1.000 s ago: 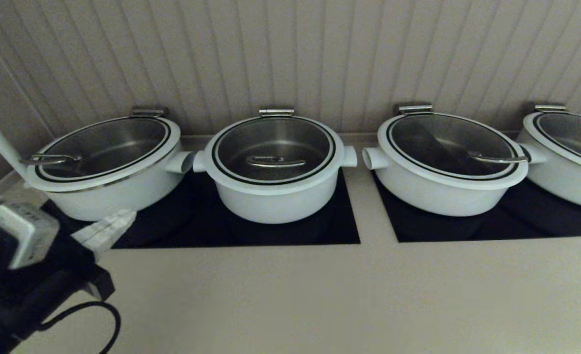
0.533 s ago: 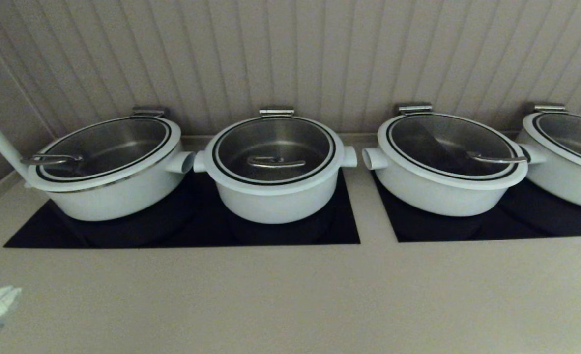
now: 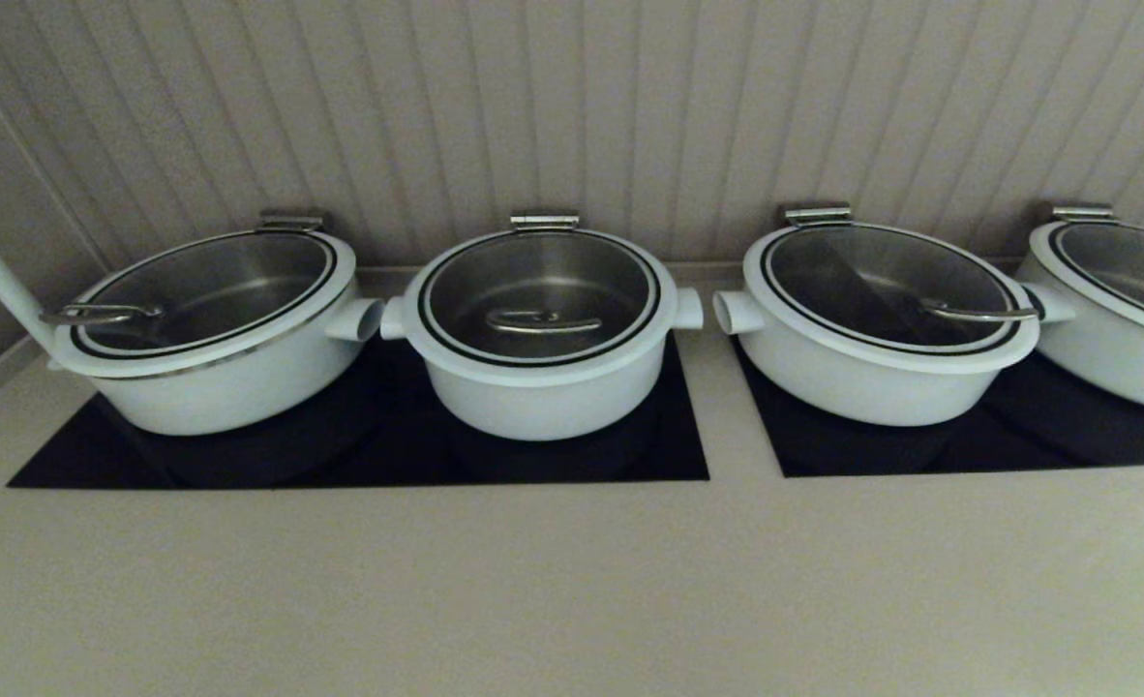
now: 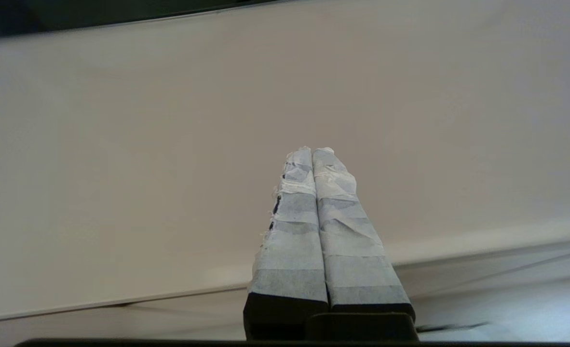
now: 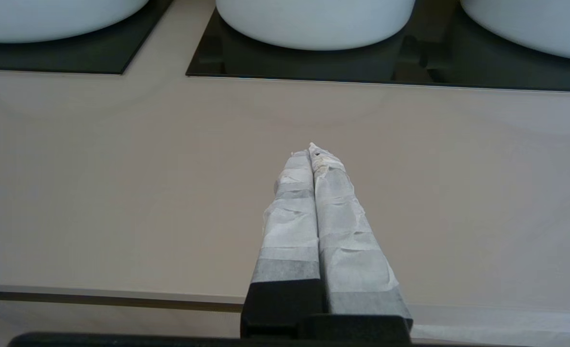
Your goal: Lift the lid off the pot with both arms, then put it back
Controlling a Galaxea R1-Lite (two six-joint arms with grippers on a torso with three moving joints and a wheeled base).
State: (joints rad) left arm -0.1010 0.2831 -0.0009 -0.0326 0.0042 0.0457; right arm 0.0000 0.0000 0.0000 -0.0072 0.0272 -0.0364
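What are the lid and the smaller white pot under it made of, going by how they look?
The lid looks like clear glass in a broad, matte white rim, since the pot's inside shows through it; its curved bar handle gleams like polished steel. The pot has a smooth white outside, perhaps enamel or coated metal, and a brushed grey, steel-like inside.

A beige countertop (image 3: 572, 581) runs along a wall of vertical ribbed panels (image 3: 630, 106). Two black cooktop panels (image 3: 359, 455) (image 3: 969, 440) are set into it side by side, with a strip of counter between them. A wide white pot with a glass lid (image 3: 209, 329) sits at the left. Another wide lidded pot (image 3: 887, 319) sits on the right panel, and a third (image 3: 1119, 305) is cut off at the right edge.
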